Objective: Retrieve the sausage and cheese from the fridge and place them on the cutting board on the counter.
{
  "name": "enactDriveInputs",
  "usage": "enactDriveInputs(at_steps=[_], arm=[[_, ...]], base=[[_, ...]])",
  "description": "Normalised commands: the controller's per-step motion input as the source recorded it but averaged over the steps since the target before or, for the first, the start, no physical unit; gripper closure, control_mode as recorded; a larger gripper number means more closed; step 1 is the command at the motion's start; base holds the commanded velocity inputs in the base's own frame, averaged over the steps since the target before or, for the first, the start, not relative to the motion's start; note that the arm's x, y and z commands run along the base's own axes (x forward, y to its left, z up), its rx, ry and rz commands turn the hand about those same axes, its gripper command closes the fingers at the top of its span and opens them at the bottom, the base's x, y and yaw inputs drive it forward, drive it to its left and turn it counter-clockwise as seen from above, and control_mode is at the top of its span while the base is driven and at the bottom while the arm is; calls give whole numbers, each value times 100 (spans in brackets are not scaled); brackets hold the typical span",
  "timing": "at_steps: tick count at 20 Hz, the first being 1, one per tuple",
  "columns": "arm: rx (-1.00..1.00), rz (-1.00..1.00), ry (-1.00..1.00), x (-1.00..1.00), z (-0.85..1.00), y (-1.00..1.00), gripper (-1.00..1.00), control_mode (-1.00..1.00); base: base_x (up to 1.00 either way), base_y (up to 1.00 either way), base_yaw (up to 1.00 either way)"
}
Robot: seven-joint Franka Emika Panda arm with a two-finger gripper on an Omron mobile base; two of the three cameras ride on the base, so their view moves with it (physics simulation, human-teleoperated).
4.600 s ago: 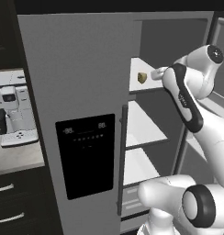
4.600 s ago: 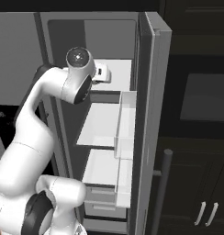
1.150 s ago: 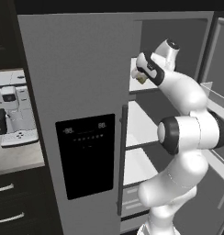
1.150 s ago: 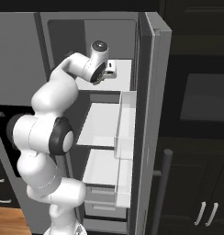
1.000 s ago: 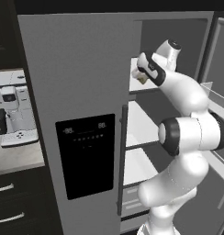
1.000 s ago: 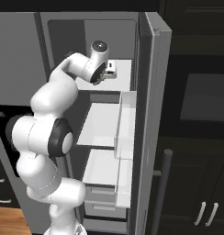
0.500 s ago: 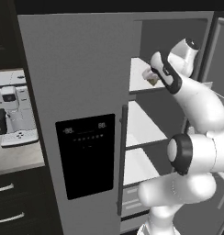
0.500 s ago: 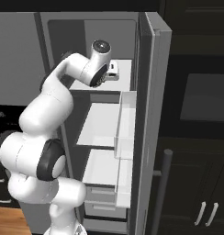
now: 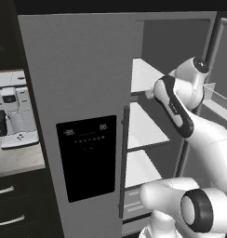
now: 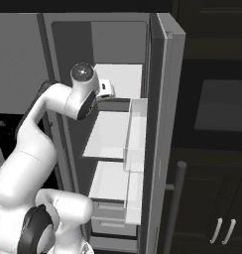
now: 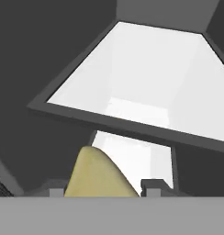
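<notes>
The cheese (image 11: pixel 98 176), a small yellowish wedge, sits between my fingertips (image 11: pixel 153 187) in the hand view. My gripper (image 11: pixel 103 190) is shut on it. The hand (image 10: pixel 106 89) hovers just in front of the upper white shelf (image 10: pixel 124 79) of the fridge (image 9: pixel 78 93), a little below that shelf's front edge (image 11: pixel 132 126). In the left base view the hand (image 9: pixel 150 92) is at the edge of the shut left door, with the arm's forearm behind it. The fridge's right door (image 10: pixel 165 119) stands open. The sausage and the cutting board are out of view.
White door bins (image 10: pixel 135 129) line the open door. A black dispenser panel (image 9: pixel 90 158) is on the shut door. A coffee machine (image 9: pixel 13 116) stands on a grey top at left. Dark cabinets and an oven (image 10: pixel 222 104) are at right.
The hand has drawn back and down from the top shelf with the cheese in it. The arm's elbow has folded lower and to the right.
</notes>
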Motion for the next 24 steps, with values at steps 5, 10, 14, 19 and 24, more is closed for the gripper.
enactDriveInputs(at_steps=[5,10,14,19,24], arm=[[-3,-1,-1,-92,-22,17,100,-100],[0,-1,0,-89,-18,0,100,-100],[0,-7,1,-72,-24,0,100,-100],[0,-5,3,-59,-22,0,100,-100],[5,-4,0,-63,-14,0,100,-100]], base=[[0,0,0],[0,0,0],[0,0,0],[0,0,0],[0,0,0]])
